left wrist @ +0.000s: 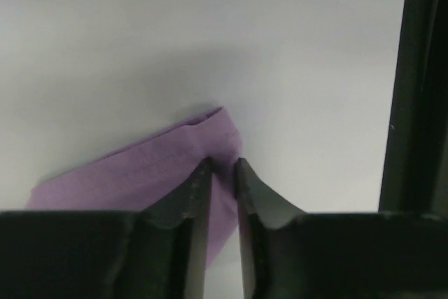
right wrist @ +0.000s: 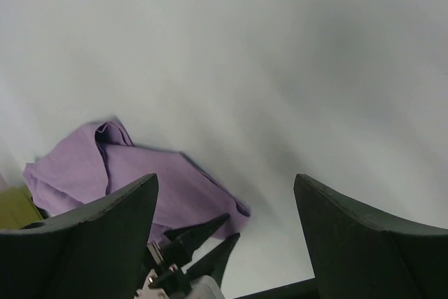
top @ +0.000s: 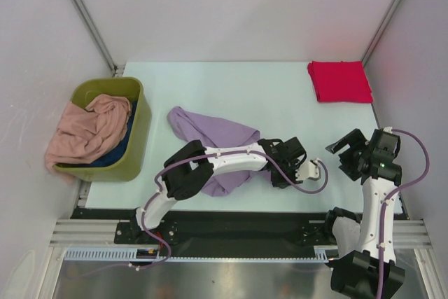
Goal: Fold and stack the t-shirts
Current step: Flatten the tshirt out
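Since the L gripper [top: 274, 162] is right at the purple shirt [top: 210, 131], that arm is the near one. Its fingers [left wrist: 199, 194] are almost together w/ a bit of purple cloth nipped between them, at the shirt's right-hand tip. The shirt is a bumpy heap on the table [top: 280, 96], near the front, & its long way runs from back-left to front-right. So the rest of the shirt lies to the left of the L fingers, away from the R arm.

The R gripper [top: 341, 150] hangs over bare table further right, well apart from the shirt. Its fingers [right wrist: 105, 229] are wide apart & hold nothing. To get a 2nd corner it would have to go left past the L gripper, I think.

Other shirts: the red shirt [top: 339, 80] is folded flat at the back-right corner. The pink shirt [top: 91, 131] spills out of the green bin [top: 142, 131] at left, w/ the blue shirt [top: 117, 153] under it. The purple one prob. needs spreading flat first.
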You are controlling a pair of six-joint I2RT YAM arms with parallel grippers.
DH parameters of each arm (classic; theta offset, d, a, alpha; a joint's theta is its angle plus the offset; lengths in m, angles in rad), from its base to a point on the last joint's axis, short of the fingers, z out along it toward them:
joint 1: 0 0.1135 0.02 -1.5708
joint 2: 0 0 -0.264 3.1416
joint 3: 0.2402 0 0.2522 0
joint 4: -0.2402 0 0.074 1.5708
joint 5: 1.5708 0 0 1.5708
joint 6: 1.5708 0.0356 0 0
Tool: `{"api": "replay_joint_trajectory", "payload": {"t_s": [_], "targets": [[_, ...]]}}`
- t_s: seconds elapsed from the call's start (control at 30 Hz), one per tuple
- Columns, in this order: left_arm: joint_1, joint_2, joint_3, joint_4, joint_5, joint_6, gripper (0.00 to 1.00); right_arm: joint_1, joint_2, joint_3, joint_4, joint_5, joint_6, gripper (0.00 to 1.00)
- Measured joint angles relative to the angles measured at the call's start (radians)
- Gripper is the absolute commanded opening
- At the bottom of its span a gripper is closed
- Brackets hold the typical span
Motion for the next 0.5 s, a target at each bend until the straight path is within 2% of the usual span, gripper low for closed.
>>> {"api": "replay_joint_trajectory", "payload": {"t_s": [0.03,0.33,0.43,0.5], "targets": [[0.000,0.000,0.000,0.004,-0.001,-0.003,0.00,0.000,0.000,0.000,0.000,0.000,-0.003,0.86],[0.023,-0.027,0.054,-0.033,-0.062,-0.048,0.00,0.000,0.000,0.000,0.001,-0.005,-0.015,0.86],[0.099,-0.090,0.148,-0.060,-0.095,-0.077,0.00,-0.001,0.000,0.000,0.008,-0.027,-0.021,0.85],[0.203,-0.175,0.201,-0.048,-0.111,-0.092,0.00,0.002,0.000,0.000,0.021,-0.050,-0.022,0.84]]}}
